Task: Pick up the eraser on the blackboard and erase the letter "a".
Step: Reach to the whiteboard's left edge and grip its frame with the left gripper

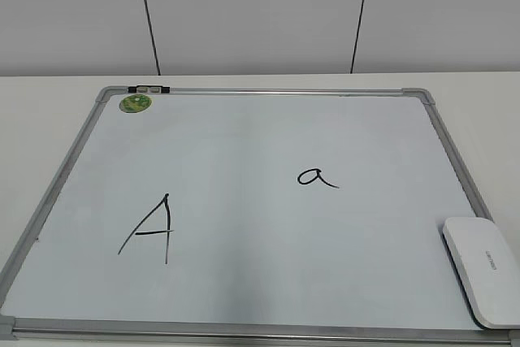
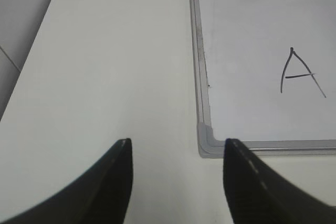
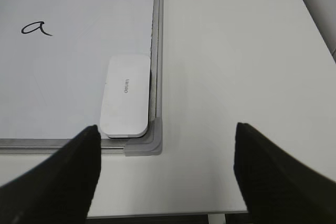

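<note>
The blackboard (image 1: pixel 244 136) is a white dry-erase board with a silver frame, lying flat on the table. The letter "a" (image 1: pixel 316 177) is written right of the board's middle; it also shows in the right wrist view (image 3: pixel 35 28). The white eraser (image 1: pixel 483 270) lies in the board's near right corner, seen too in the right wrist view (image 3: pixel 126 95). My right gripper (image 3: pixel 167 129) is open and empty, above the table just near of that corner. My left gripper (image 2: pixel 177 142) is open and empty, left of the board's near left corner. Neither gripper shows in the exterior view.
A larger capital "A" (image 1: pixel 152 227) is written on the board's left half, also in the left wrist view (image 2: pixel 299 73). A round green sticker (image 1: pixel 136 103) and a small clip (image 1: pixel 149 88) sit at the far left corner. The white table (image 2: pixel 115 66) extends left of the board.
</note>
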Robot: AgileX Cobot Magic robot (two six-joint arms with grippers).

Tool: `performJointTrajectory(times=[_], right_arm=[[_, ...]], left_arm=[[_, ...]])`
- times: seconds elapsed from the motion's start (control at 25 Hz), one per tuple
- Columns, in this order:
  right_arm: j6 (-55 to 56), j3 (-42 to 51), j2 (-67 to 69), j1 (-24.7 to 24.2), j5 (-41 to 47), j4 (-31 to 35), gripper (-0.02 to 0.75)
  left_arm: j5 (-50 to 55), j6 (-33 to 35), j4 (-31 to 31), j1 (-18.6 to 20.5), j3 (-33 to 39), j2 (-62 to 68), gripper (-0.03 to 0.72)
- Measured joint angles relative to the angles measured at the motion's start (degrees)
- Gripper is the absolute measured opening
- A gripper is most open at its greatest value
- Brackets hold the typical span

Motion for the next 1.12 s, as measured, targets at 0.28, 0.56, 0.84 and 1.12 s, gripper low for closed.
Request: performJointTrajectory(times=[0.28, 0.56, 0.84, 1.12], right_arm=[[0.0, 0.0, 0.0, 0.0, 0.0, 0.0, 0.586], [0.0, 0.0, 0.0, 0.0, 0.0, 0.0, 0.587], [0.0, 0.0, 0.0, 0.0, 0.0, 0.0, 0.587], [0.0, 0.0, 0.0, 0.0, 0.0, 0.0, 0.586]], left_arm=[[0.0, 0.0, 0.0, 0.0, 0.0, 0.0, 0.407], [0.0, 0.0, 0.0, 0.0, 0.0, 0.0, 0.407], [0.0, 0.0, 0.0, 0.0, 0.0, 0.0, 0.407], [0.0, 0.0, 0.0, 0.0, 0.0, 0.0, 0.407]])
